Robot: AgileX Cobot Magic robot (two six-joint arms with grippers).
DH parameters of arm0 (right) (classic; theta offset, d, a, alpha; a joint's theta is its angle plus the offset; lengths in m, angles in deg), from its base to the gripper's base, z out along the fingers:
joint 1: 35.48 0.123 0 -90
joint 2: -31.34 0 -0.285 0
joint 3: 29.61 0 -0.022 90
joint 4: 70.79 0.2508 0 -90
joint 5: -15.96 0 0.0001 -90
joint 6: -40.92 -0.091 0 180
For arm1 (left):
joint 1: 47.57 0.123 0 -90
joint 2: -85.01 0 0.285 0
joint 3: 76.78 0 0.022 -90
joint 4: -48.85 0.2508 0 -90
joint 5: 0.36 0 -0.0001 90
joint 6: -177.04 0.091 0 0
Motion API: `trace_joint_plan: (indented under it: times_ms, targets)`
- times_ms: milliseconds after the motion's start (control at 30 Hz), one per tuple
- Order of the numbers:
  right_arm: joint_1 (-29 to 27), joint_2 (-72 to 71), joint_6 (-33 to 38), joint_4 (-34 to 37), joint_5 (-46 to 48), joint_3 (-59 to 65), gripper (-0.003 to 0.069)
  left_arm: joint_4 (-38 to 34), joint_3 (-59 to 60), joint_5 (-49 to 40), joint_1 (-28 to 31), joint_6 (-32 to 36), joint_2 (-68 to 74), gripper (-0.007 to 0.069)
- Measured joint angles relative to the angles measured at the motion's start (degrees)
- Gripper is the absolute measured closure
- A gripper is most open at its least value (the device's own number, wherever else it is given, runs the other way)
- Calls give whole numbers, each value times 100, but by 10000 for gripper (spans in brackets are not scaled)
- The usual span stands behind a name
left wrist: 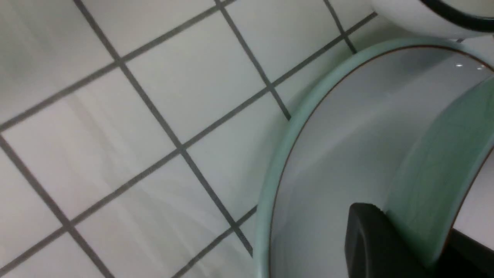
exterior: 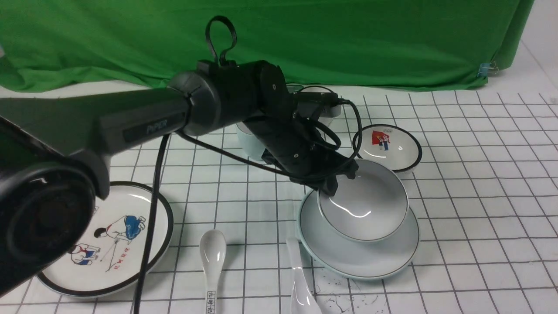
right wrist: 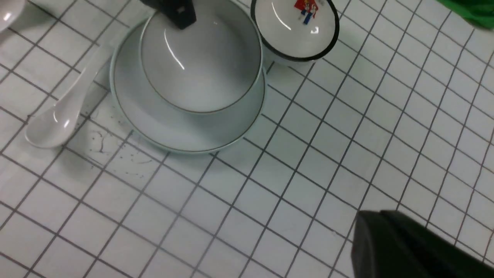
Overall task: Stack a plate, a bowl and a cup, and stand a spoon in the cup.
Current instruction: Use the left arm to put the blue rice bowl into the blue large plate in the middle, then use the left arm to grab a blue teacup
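The pale blue-green plate [exterior: 348,257] lies on the gridded table right of centre. The matching bowl [exterior: 366,205] is over it, tilted toward me. My left gripper [exterior: 331,185] is shut on the bowl's far-left rim. In the left wrist view one black finger [left wrist: 370,239] is outside the bowl wall [left wrist: 436,154] and the other inside, above the plate [left wrist: 328,154]. The cup [exterior: 248,141] stands behind the left arm, mostly hidden. The plain white spoon [exterior: 301,288] lies by the plate's front-left edge. My right gripper [right wrist: 370,220] hangs shut and empty above bare table, away from the plate [right wrist: 173,131].
A black-rimmed plate with cartoon children [exterior: 117,244] lies at the front left. A spoon with characters on its handle [exterior: 212,257] lies beside it. A small black-rimmed bowl with a red picture [exterior: 388,146] sits just behind the stack. Green cloth [exterior: 305,39] closes the back.
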Motion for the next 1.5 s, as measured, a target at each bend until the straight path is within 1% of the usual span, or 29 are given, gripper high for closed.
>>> trace_joint_plan:
  times_ms: [300,467,500,533,633,700,767,800,867,933,967,1000,1033,1133,1167,1267,1367,1500]
  targets:
    - [0,0,30,0,-1,408,614,-83,0,65,0,-20,55,617]
    - [0,0,35,-6,-7,482,611,-94,0,2,0,-74,176,567]
    - [0,0,35,-6,-7,482,609,-94,0,-28,0,-86,192,526]
    - [0,0,35,-6,-7,482,609,-94,0,-37,0,-86,192,510]
    - [0,0,35,-6,-7,482,608,-1,-62,-184,0,-95,171,408]
    - [0,0,35,-6,-7,482,606,260,-226,-395,0,-129,109,320]
    - [0,0,35,-6,-11,482,603,701,-588,-752,0,-224,-33,222]
    - [0,0,35,-12,-18,482,603,838,-665,-861,0,-265,-83,197]
    - [0,0,35,-17,-74,482,599,1386,-1129,-1272,0,-425,-296,123]
    - [0,0,35,-18,-149,482,597,1940,-1532,-1546,0,-595,-463,87]
    - [0,0,35,-18,-212,482,596,2359,-1704,-1683,0,-702,-554,75]
    - [0,0,35,-18,-223,482,596,2427,-1767,-1704,0,-723,-565,74]
    - [0,0,35,-18,-290,482,596,2910,-1928,-1842,19,-847,-632,69]
    - [0,0,35,-23,-425,482,594,3465,-2086,-2005,195,-1044,-651,68]
    - [0,0,35,-23,-434,482,594,3471,-2086,-2011,237,-1053,-651,68]
    - [0,0,35,-23,-465,482,594,3308,-2086,-2009,637,-1095,-470,75]
    - [0,0,35,-23,-474,482,591,2953,-2086,-1796,1049,-1117,-172,83]
    - [0,0,35,-23,-498,482,591,2724,-2086,-1474,1366,-1122,205,95]
